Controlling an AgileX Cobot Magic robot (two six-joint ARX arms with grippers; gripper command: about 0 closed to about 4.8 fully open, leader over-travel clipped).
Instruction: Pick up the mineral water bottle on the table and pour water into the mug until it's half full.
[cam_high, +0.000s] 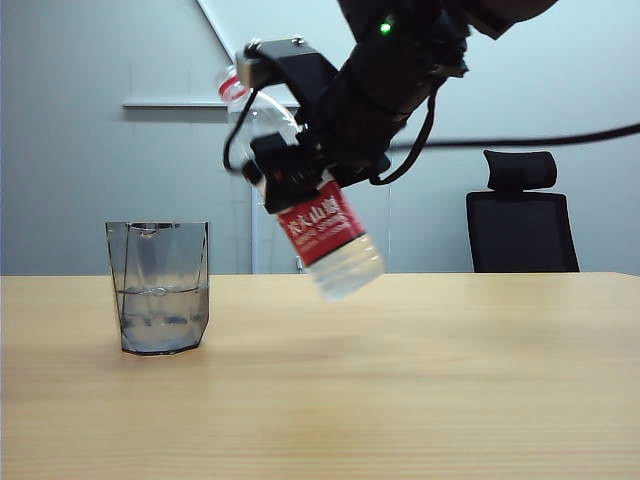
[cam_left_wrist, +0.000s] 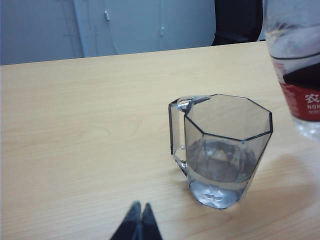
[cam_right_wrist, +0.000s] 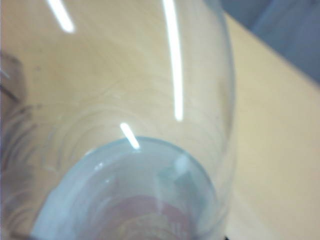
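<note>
The right arm's black two-finger gripper (cam_high: 290, 165) hangs high over the middle of the table, reached in from the upper right with a green light on its wrist, its jaws clamped around the tilted clear plastic mineral water bottle with the red-and-white label (cam_high: 325, 230). The left arm's dark gripper (cam_left_wrist: 137, 224) hovers above the table, fingertips pressed together, pointing across the tabletop.

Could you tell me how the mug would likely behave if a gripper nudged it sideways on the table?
The mug would probably slide rather than tip, though it looks taller than wide and narrows toward its base. The water in its lower part likely adds steadying weight but could slosh. Its smooth faceted walls may be slippery.
</note>
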